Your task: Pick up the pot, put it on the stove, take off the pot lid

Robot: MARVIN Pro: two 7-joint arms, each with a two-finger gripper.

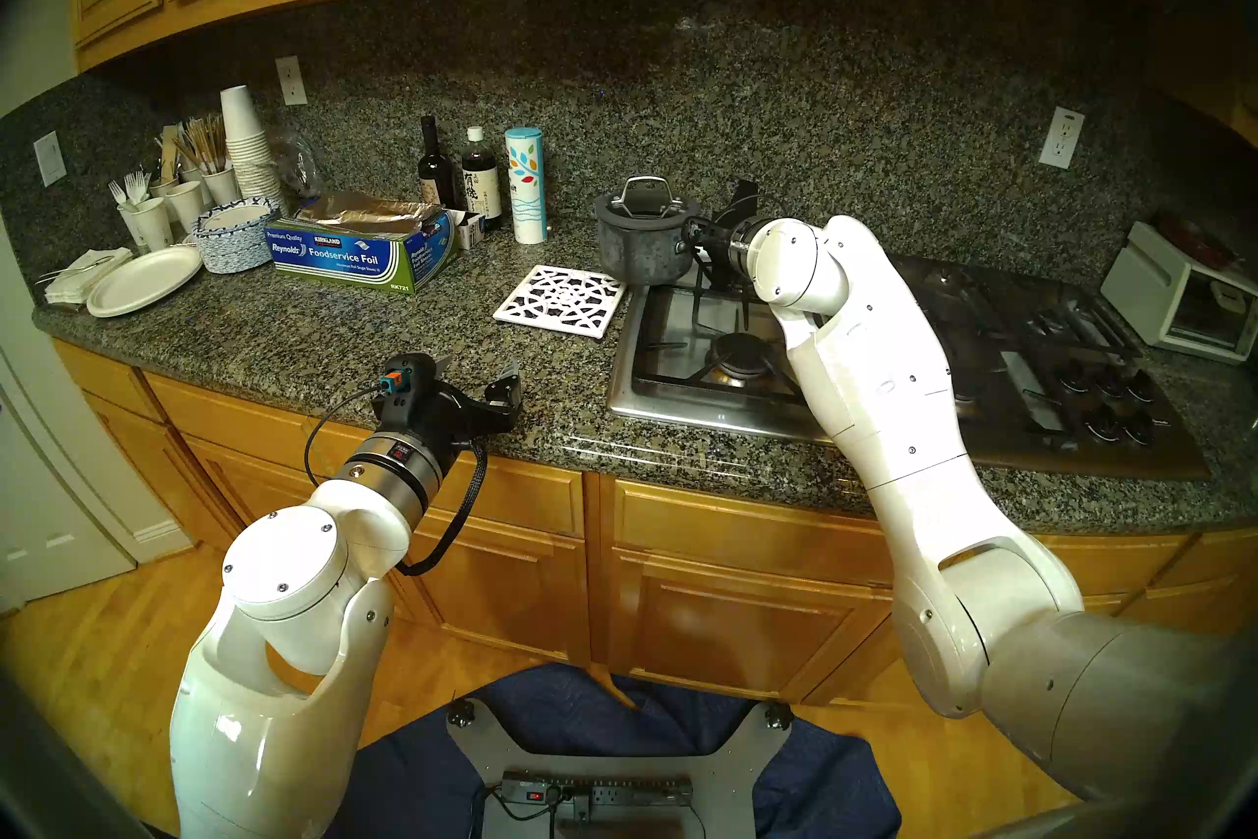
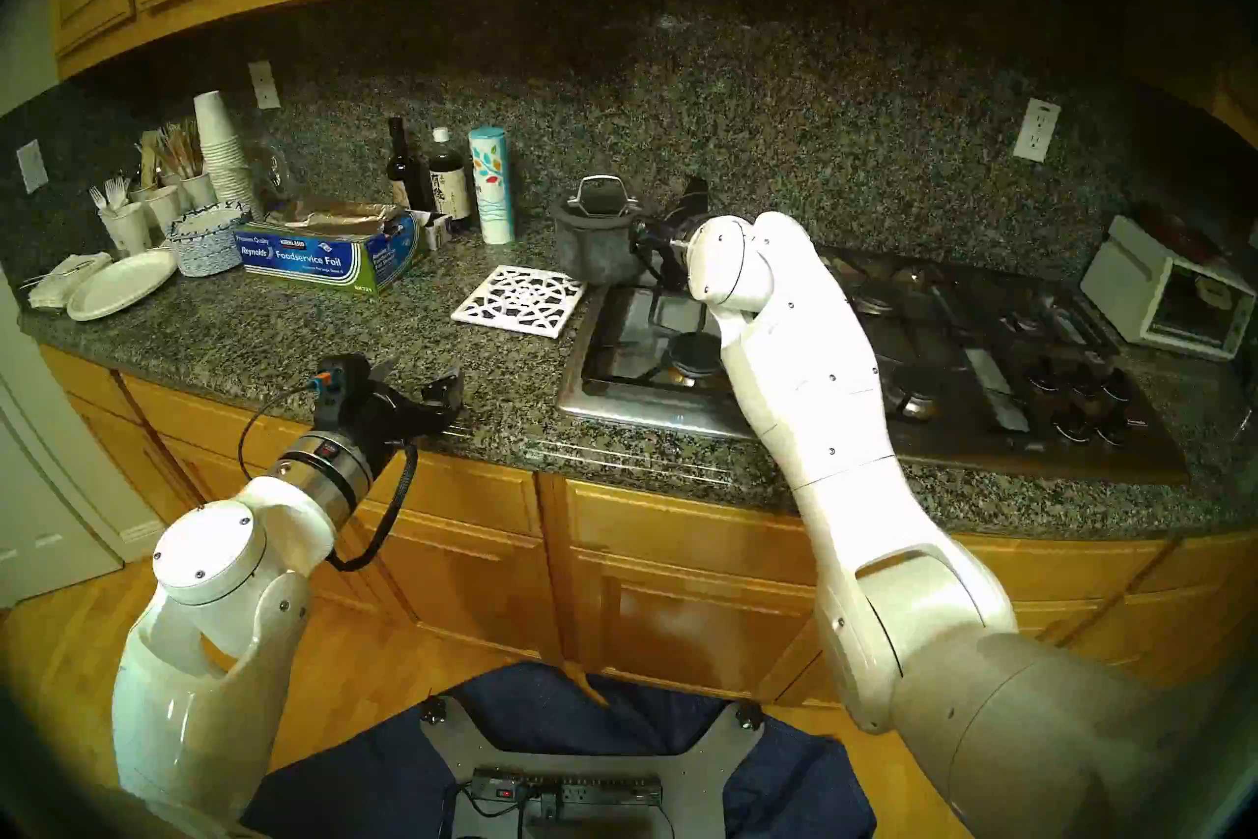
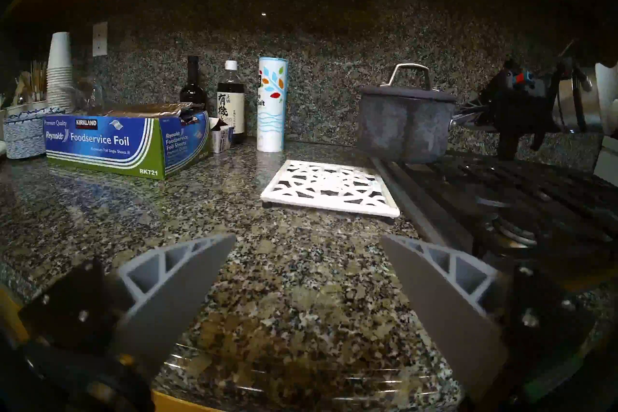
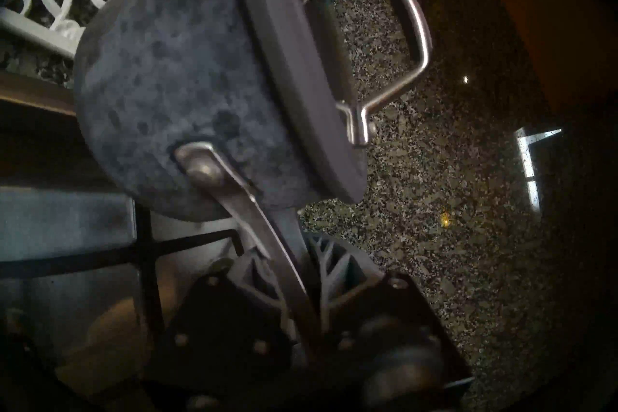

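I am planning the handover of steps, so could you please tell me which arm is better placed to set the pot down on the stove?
Right. Its gripper is shut on the pot's handle, holding it at the stove's left edge. The left gripper hangs open and empty over the counter's front edge.

Left gripper [image 3: 307, 294]: bare table [image 3: 207, 210] straight ahead, free lane. Farther ahead-right, white trivet [image 3: 331, 189] lies flat, with stove [image 3: 521, 200] edge just right of it. Ahead-left, foil box [image 3: 110, 143] blocks; bottles [image 3: 230, 100] and salt canister [image 3: 272, 103] line the back wall. Right gripper [image 4: 294, 254]: pot [image 4: 174, 80] fills space ahead, grates beneath.
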